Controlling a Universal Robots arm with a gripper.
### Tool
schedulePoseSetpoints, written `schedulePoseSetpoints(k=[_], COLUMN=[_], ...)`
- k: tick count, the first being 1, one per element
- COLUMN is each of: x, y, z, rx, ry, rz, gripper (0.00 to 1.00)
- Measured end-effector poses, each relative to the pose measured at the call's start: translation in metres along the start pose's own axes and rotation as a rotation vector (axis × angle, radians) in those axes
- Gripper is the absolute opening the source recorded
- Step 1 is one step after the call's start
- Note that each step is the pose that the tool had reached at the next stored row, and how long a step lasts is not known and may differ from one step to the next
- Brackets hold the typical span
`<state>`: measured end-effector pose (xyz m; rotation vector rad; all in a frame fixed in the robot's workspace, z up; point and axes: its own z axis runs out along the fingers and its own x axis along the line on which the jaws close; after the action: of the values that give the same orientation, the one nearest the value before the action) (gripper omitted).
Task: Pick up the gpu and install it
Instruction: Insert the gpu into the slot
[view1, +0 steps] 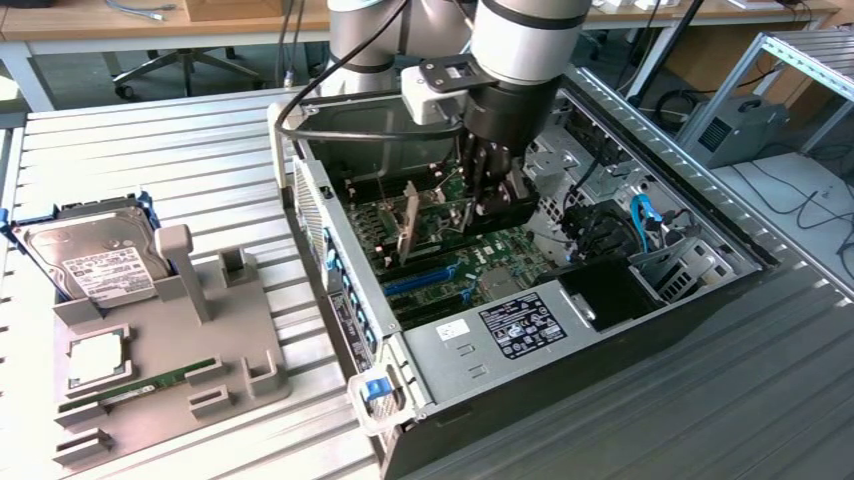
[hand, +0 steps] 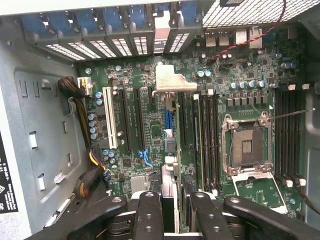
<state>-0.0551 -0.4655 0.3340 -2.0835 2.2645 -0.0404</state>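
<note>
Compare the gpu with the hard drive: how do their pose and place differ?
The gpu stands on edge inside the computer case, at the gripper; the hard drive rests in the grey tray outside it. The gpu looks thin, the hard drive thicker, white-labelled. Both are rectangular.

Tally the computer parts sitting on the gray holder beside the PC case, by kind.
hard drive: 1
RAM stick: 1
square silver chip: 1
Total: 3
</note>
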Motion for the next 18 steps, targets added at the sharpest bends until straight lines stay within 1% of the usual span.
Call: schedulePoseSetpoints(k=[1, 18], x=[0.0008, 0.0022], y=[0.0028, 0.0064], z=[0.0004, 0.0014], rx=[0.0000, 0.0000], ry=[0.0000, 0.0000], rz=[0.000, 0.000], gripper=[0.27, 0.27])
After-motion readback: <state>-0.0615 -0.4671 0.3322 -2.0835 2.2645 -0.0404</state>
